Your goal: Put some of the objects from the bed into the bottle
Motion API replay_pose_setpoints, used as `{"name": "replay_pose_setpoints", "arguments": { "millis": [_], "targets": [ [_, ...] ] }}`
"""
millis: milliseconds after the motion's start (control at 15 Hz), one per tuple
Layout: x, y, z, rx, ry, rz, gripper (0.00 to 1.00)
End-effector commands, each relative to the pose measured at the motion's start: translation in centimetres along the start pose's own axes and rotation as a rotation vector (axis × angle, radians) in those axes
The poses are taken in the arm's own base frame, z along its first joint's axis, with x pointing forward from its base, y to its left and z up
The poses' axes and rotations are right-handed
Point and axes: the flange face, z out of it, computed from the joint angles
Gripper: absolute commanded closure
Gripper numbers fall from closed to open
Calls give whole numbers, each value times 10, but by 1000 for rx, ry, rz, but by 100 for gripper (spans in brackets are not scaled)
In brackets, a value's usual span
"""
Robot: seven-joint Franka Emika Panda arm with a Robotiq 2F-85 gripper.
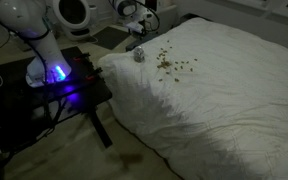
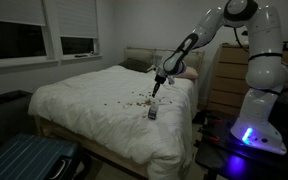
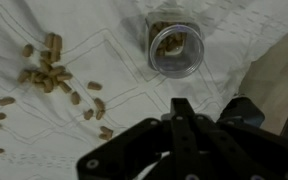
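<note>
We've got the black gripper (image 3: 206, 112) pinched shut at bottom, small translucent round bottle (image 3: 176, 48) upper centre on the wrinkled white bed (image 3: 94, 30), olive-brown pellets (image 3: 46, 72) scattered left; a rim nudge could tip it on soft bedding.

We note olive-brown pellets (image 3: 46, 72) scattered on the white bed (image 1: 224, 100); the open bottle (image 3: 176, 50) stands upright nearby, holding several.

Dark side table (image 1: 90, 90), ribbed blue suitcase (image 2: 29, 160), wooden dresser (image 2: 224, 80)

White bed (image 2: 84, 115), dark bits (image 2: 136, 100) scattered on it, small bottle (image 2: 152, 113) just below pincer (image 2: 156, 93)
</note>
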Motion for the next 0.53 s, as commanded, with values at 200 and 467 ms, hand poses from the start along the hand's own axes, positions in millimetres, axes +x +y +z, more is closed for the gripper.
{"name": "replay_pose_setpoints", "arguments": {
  "millis": [200,467],
  "targets": [
    [-16,50,-59,-122,110,186,100],
    [-28,84,-68,-209,170,251,73]
  ]
}}
